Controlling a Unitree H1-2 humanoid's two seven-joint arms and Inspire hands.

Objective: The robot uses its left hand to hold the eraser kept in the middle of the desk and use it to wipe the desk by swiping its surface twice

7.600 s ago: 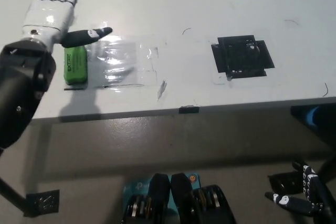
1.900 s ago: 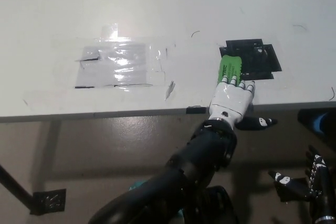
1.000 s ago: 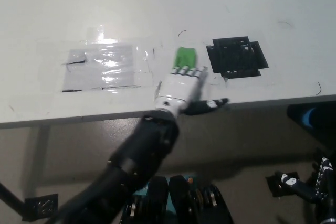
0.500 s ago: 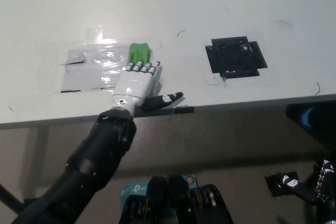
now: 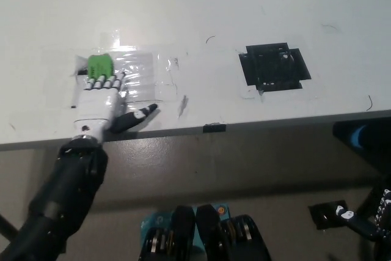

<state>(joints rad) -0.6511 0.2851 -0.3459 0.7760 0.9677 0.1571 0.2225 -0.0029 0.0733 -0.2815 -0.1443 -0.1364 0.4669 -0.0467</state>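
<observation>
White desk (image 5: 201, 4), left hand (image 5: 101, 99) pressed flat on green eraser (image 5: 99, 64) over clear tape patch (image 5: 143, 76).

Green eraser (image 5: 99, 65) lies flat on the desk's (image 5: 201, 10) left.

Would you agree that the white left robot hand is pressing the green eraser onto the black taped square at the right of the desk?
Not quite: the head view shows the left robot hand pressing the green eraser onto the clear taped patch at the left of the desk. The black taped square lies apart, to the right.
</observation>
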